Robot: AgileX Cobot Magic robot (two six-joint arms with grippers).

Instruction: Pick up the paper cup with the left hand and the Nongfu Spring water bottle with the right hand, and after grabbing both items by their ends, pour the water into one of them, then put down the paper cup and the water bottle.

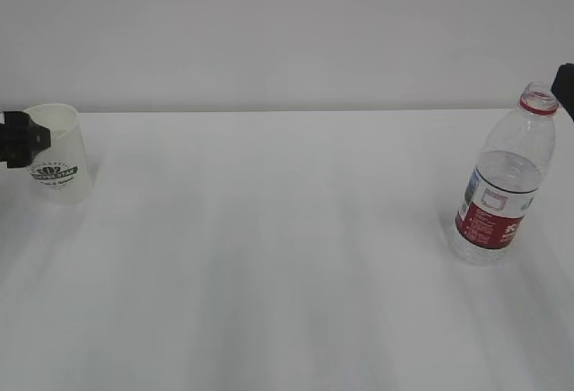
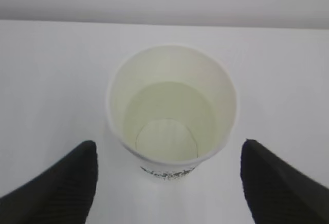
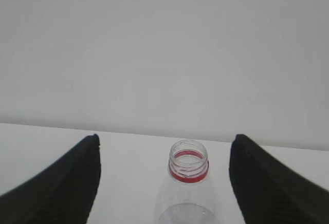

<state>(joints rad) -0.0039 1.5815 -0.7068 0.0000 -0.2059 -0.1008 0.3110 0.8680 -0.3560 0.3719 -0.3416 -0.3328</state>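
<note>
Paper cup (image 1: pixel 59 153) upright at table's (image 1: pixel 269 256) far-left edge, pale water (image 2: pixel 167 126) inside; left hand (image 2: pixel 167 183) spread wide round it, fingers (image 2: pixel 67 183) clear of walls. Nongfu Spring water bottle (image 1: pixel 502 185) uncapped, upright, far right; right hand (image 3: pixel 163 178) spread, not touching neck. Wide bare table btwn them.

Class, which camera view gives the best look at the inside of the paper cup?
The left wrist view: it looks down into the paper cup, showing its cream walls and bottom between the open left gripper. The exterior view shows mainly the cup's side and logo. The right wrist view does not show it.
</note>
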